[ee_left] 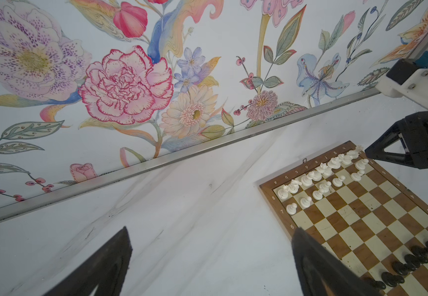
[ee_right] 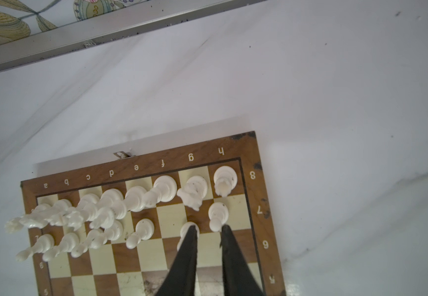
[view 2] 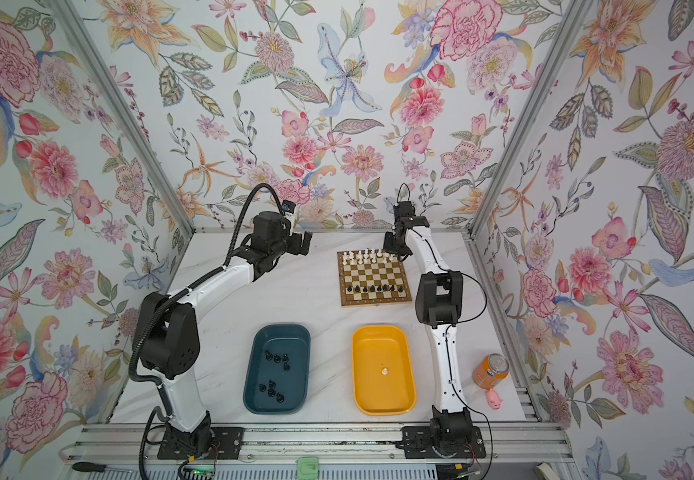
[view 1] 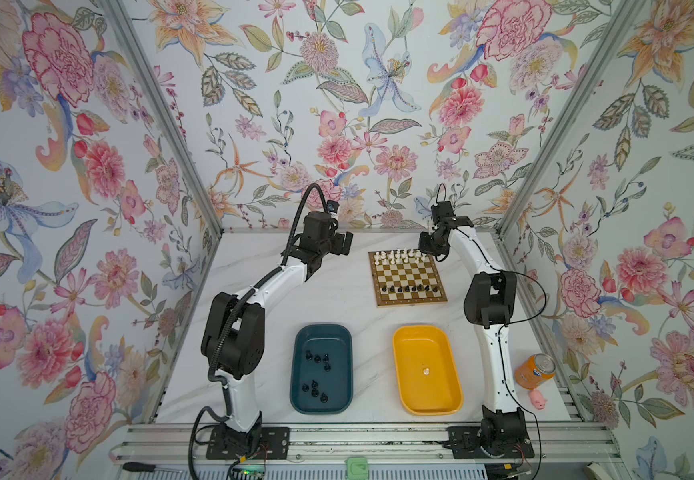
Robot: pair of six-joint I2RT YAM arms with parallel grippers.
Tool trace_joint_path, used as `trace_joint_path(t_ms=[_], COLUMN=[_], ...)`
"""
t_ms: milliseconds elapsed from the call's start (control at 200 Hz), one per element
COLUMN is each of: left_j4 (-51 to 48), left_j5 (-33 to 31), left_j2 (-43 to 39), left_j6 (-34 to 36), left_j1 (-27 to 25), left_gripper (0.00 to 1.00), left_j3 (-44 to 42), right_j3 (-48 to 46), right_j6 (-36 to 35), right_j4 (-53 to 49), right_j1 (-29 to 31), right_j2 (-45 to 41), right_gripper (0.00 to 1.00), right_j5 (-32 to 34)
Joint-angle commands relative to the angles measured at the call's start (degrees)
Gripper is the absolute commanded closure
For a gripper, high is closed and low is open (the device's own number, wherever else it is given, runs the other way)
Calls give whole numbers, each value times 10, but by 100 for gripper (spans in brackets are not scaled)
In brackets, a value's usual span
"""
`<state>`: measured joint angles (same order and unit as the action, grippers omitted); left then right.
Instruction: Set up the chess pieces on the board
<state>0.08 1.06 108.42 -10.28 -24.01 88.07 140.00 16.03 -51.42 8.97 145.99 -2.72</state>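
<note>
Right gripper (ee_right: 209,228) hangs over the 1 o'clock corner of the square brown-and-cream wooden chessboard (view 1: 411,302), fingers narrowly parted at a white plastic pawn (ee_right: 218,215), grip not discernible, likely seating it in its row; left gripper (view 1: 343,244) hangs wide open at 9 o'clock, keeping clear.

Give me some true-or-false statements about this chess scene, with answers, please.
1. Loose black chess pieces lie in the teal oblong tray. True.
2. The yellow oblong tray holds nothing. False: one small white piece lies in it.
3. The right end effector hangs over the white pieces' end of the square wooden chessboard. True.
4. The left end effector grips a black piece. False: it is open and empty, beside the board.
</note>
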Motion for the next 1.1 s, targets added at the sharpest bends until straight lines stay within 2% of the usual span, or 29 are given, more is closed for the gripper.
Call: trace_joint_path(t_ms=[0, 1091], left_j4=[-9, -23], left_j5=[-8, -9], left_j2=[7, 21], left_j6=[9, 13], left_j1=[-3, -2], left_gripper=[2, 2], left_j3=[18, 40], right_j3=[-9, 13], right_j6=[-2, -1], right_j4=[-12, -12], right_j1=[-2, -7], right_j2=[20, 44], right_gripper=[80, 81], right_j5=[0, 2])
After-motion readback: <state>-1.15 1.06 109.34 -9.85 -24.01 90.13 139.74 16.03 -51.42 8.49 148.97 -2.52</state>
